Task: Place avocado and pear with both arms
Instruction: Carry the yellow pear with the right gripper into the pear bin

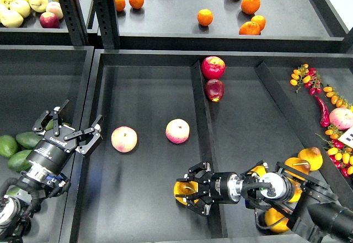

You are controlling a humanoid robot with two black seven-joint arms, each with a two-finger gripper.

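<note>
My right gripper (190, 192) is shut on the yellow-orange pear (183, 189) and holds it low over the front of the middle tray (149, 210), just left of the divider (203, 127). My left gripper (77, 120) is open and empty over the wall between the left bin and the middle tray. A dark green avocado (27, 140) lies in the left bin just left of it, beside paler avocados (6, 145). A small patch of green (51, 125) shows behind the left fingers; it looks like another avocado.
Two pink-cream round fruits (124, 139) (177, 131) lie in the middle tray. Two red fruits (213, 67) lie by the divider's far end. More pears (310, 157) sit front right. Oranges (205, 17) are on the upper shelf, peppers and small tomatoes (322, 107) at right.
</note>
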